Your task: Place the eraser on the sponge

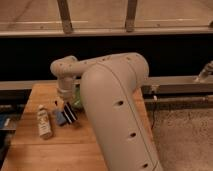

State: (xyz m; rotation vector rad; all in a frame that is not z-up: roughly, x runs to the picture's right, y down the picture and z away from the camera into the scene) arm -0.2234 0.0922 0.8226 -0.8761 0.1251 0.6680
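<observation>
Eraser (70,114) is recorded above the left part of the wooden worktop (45,150), tilted, with its upper end under the hand (64,100) and its lower left edge above the sponge (59,118). Nearest the camera, the bulky white arm (115,100) is seen covering the worktop's right side. A white bottle (44,121) is noted standing near the left edge, just beside the sponge. The sponge is seen flat on the wood, between the bottle and the eraser. The hand is seen pointing down from the wrist, fingers pressed together, apparently pinching the eraser's top. A green bowl (76,101) is partly hidden behind the hand. A metal rail (175,82) is noted beyond the worktop.
</observation>
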